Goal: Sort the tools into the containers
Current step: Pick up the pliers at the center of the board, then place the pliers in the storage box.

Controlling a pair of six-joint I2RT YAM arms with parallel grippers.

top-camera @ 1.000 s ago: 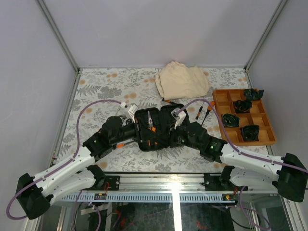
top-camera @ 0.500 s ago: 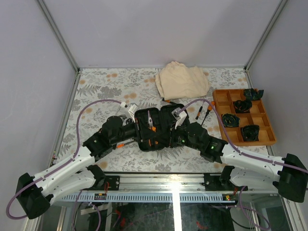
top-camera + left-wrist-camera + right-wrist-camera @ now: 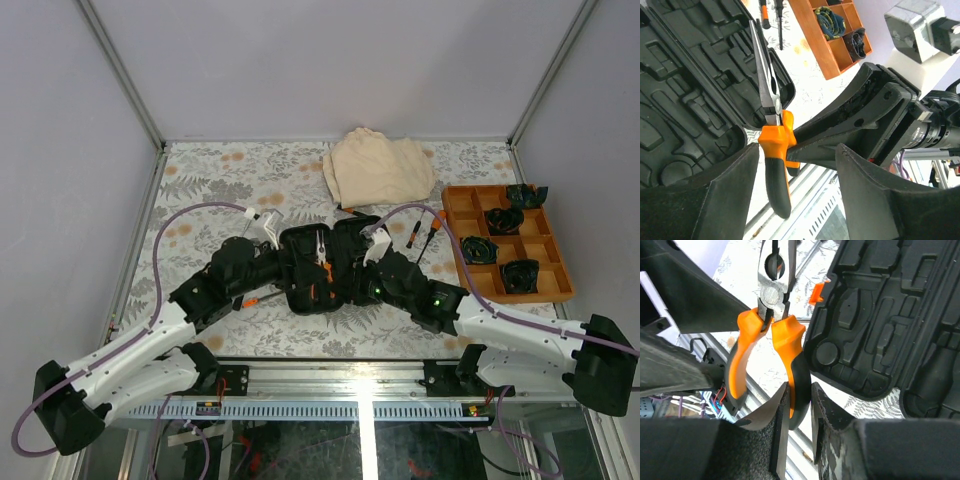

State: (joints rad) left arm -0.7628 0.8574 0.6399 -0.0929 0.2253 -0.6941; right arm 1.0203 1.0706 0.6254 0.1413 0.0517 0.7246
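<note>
Pliers [image 3: 775, 340]: right gripper [image 3: 799, 405] pinching one handle; left gripper [image 3: 796, 156] fingers parted, apparently empty. Align with case [image 3: 685, 100] slot; lower flat.

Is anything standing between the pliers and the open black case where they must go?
Nothing visible does. The right gripper holds the pliers by one handle over the case, whose nearby slots look empty. The left gripper stands open around them.

I saw plain pale lilac-grey walls [image 3: 330, 60] on three sides, aluminium posts [image 3: 120, 75] slanting up at the back corners, and a table [image 3: 200, 175] covered in a grey fern print with orange blossoms, under soft, even light.
</note>
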